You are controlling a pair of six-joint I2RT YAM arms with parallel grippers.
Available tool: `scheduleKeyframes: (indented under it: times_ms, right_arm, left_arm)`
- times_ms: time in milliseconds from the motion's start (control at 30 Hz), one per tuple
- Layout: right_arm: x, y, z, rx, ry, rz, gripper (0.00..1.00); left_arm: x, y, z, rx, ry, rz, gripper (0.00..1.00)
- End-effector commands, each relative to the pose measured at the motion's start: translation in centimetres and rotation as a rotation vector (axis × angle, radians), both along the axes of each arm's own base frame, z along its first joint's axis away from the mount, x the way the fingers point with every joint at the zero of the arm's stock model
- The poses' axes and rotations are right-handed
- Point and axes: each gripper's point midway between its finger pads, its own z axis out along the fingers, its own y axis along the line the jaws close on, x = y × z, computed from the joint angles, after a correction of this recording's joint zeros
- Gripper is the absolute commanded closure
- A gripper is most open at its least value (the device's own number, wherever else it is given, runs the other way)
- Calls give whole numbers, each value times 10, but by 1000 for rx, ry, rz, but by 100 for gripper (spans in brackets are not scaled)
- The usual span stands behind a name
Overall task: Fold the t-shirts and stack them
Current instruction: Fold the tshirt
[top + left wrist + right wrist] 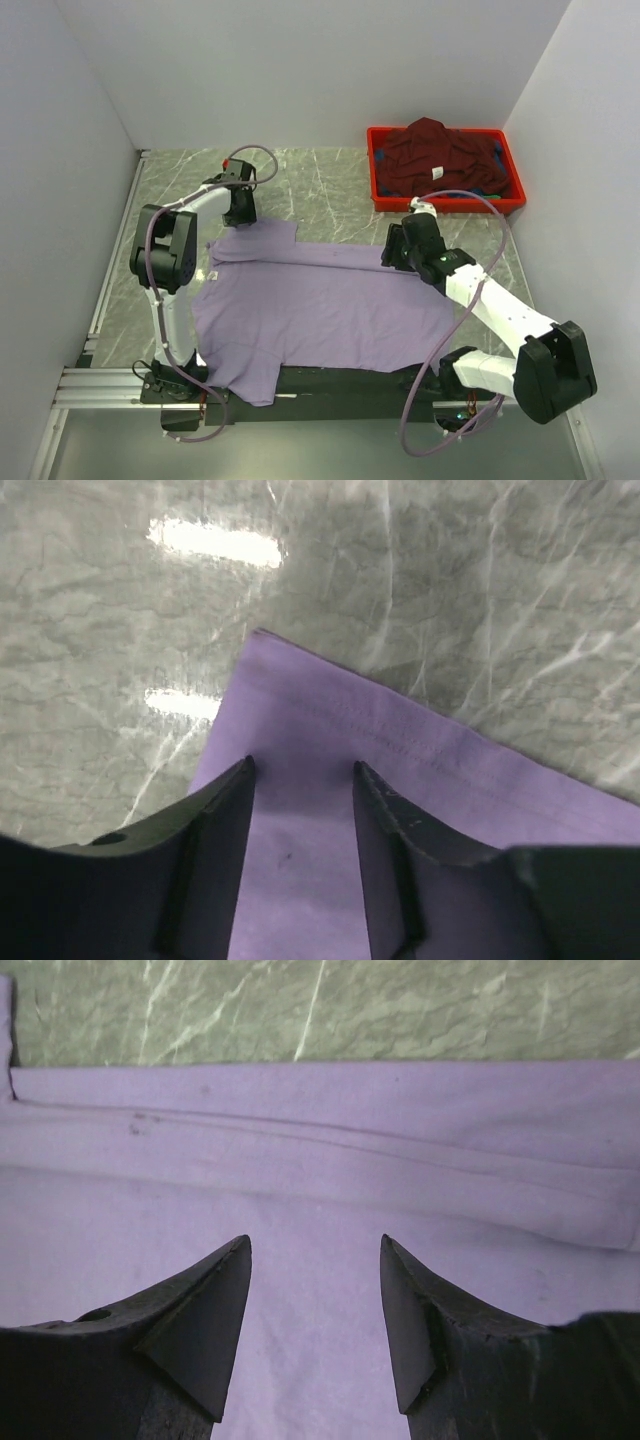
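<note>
Now both grippers stand open over the lavender shirt

Here the lavender t-shirt lies spread on the table, with a narrow folded band along its far edge; the left gripper hovers with jaws apart over the far-left corner, and the right gripper hovers with jaws apart over the band; neither holds cloth. The maroon t-shirt lies crumpled in the red crate. The risk, I judge, is a pinch of the top layer only; then the band opens, or one side drags and the cloth wrinkles.
</note>
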Motion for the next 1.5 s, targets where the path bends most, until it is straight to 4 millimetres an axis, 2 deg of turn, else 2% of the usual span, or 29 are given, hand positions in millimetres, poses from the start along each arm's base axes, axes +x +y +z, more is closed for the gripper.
scheduleKeyframes:
  times_ms: [0,67,167,200,267,300,333,467,500,567,600,667,700,767,800,867,900,967,1167,1333,1467]
  right_arm:
    - [0,7,8,32,-47,13,39]
    - [-2,8,8,32,-49,19,39]
    - [-5,7,7,32,-53,16,39]
    - [-7,7,5,30,-50,18,39]
    - [-8,5,6,20,-54,24,39]
    - [-8,3,7,4,-62,27,39]
    - [-7,1,8,-8,-64,28,39]
    - [-4,-1,19,-46,-86,56,39]
    - [-4,0,21,-47,-88,63,39]
    - [-3,2,25,-48,-95,79,39]
    - [-1,3,29,-42,-102,84,39]
    - [0,8,33,-33,-106,109,39]
    - [1,9,34,-32,-108,113,39]
    - [3,12,37,-28,-112,131,39]
    - [4,13,36,-32,-108,135,39]
    - [6,16,39,-31,-110,156,39]
    - [7,17,35,-34,-100,162,39]
    - [9,20,37,-32,-99,178,39]
    - [11,30,29,-14,-72,215,39]
    - [11,34,20,1,-48,220,40]
    - [11,34,14,-2,-36,219,40]
  left_arm:
    - [8,-10,-5,-5,-25,-21,54]
    - [4,-10,-13,-2,-11,-23,58]
    - [-4,-10,-23,4,17,-23,71]
    - [-6,-11,-23,-5,19,-26,81]
    - [-9,-12,-22,-16,18,-27,89]
    - [-9,-12,-15,-21,2,-28,97]
    - [-9,-12,-12,-22,-2,-28,100]
    - [-14,-12,15,-42,-42,-23,100]
    - [-16,-12,31,-51,-64,-21,100]
    - [-25,-11,42,-62,-61,-11,100]
    - [-32,-11,55,-67,-70,-13,100]
    - [-47,-10,59,-72,-58,-10,99]
    - [-54,-11,74,-86,-86,-10,99]
    - [-74,-11,73,-104,-63,-13,100]
    - [-81,-14,84,-122,-82,-24,99]
    - [-104,-20,77,-148,-27,-47,99]
    - [-113,-25,82,-166,-22,-63,99]
    - [-137,-32,73,-195,42,-88,98]
    - [-189,-44,69,-260,140,-134,96]
    - [-220,-47,53,-297,234,-149,93]
    - [-236,-37,45,-267,270,-118,99]
